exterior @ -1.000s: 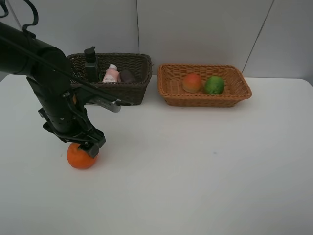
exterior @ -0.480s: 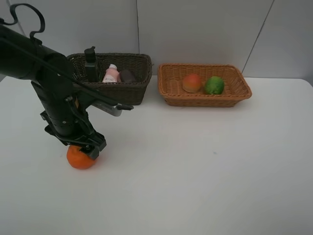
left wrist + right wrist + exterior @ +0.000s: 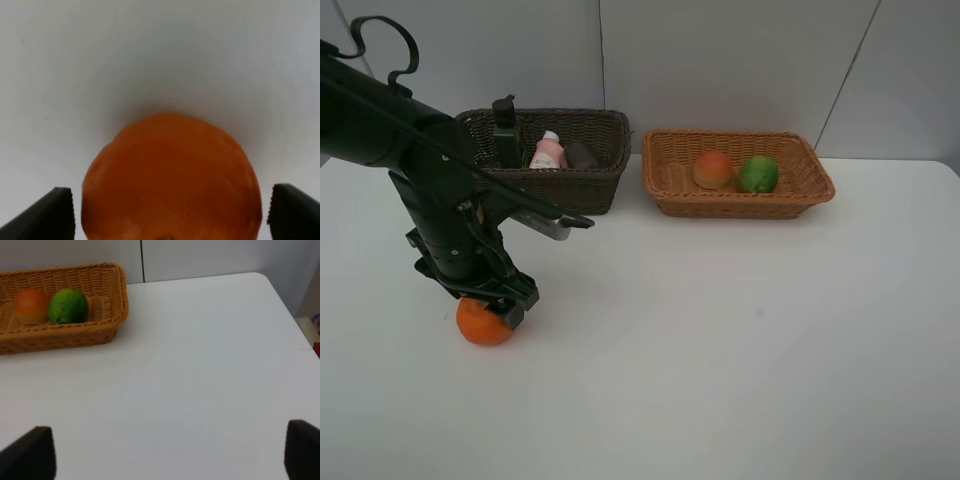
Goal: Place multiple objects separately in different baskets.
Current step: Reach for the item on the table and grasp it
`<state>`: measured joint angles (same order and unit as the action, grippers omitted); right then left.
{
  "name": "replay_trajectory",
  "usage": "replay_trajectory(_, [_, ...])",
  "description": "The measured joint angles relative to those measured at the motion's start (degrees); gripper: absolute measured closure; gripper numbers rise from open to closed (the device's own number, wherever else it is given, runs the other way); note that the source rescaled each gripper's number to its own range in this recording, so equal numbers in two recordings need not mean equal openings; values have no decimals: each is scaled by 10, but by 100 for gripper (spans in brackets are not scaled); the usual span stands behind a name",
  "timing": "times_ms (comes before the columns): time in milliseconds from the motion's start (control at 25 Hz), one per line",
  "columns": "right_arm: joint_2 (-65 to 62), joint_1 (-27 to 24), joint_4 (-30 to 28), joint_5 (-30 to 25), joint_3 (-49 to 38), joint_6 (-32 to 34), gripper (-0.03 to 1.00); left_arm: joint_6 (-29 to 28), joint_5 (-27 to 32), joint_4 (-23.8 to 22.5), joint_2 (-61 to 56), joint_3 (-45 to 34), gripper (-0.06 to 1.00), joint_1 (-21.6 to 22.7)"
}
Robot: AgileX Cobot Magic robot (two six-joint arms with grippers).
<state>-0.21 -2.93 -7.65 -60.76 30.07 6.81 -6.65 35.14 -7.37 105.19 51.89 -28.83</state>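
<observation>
Orange [image 3: 482,324] sits on the white table [image 3: 720,340], near the front left, well apart from both baskets. It is the only item not yet sorted. Wrist view: orange [image 3: 172,180] fills the space between the two black fingertips [image 3: 50,212], centred, with a sliver of table showing on each side. No contact visible on either side.

Left claw [image 3: 500,308] is directly over the orange, jaws spread as wide as they go, straddling the fruit, holding nothing.

Right claw [image 3: 167,452]: tips at the outer edges of its own view, wide apart, empty, only bare table between them. Not visible in the overhead view.

Step in hand, as I judge it: grasp the orange. Notes for doing it well:
- Lower until the pads sit at the fruit's widest girth; too high and a round skin will squirt out.
- Close slowly, evenly, keeping it centred so it does not roll.
- Lift straight up before travelling.

Destination is likely the tan basket [image 3: 672,185], which holds the peach [image 3: 713,169] and lime [image 3: 758,174]. The dark basket [image 3: 590,185] holds the black-capped bottle [image 3: 505,130], pink bottle [image 3: 549,151] and a dark cup [image 3: 582,154]. Carry must clear the tan basket's rim; release low inside, in the free space beside the peach.
</observation>
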Motion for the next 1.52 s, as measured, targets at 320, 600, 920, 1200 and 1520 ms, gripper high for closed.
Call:
replay_trajectory(320, [0,0,0,0,0,0,-1,0,-2,-3,0,0,-6,0])
replay_trajectory(600, [0,0,0,0,0,0,-1,0,-7,-8,0,-13,-6,0])
replay_trajectory(920, [0,0,0,0,0,0,-1,0,-25,-9,0,-35,-6,0])
replay_trajectory(1200, [0,0,0,0,0,0,-1,-7,-46,-9,0,-41,-6,0])
replay_trajectory(1520, [0,0,0,0,0,0,-1,-14,-48,-13,0,-41,3,0])
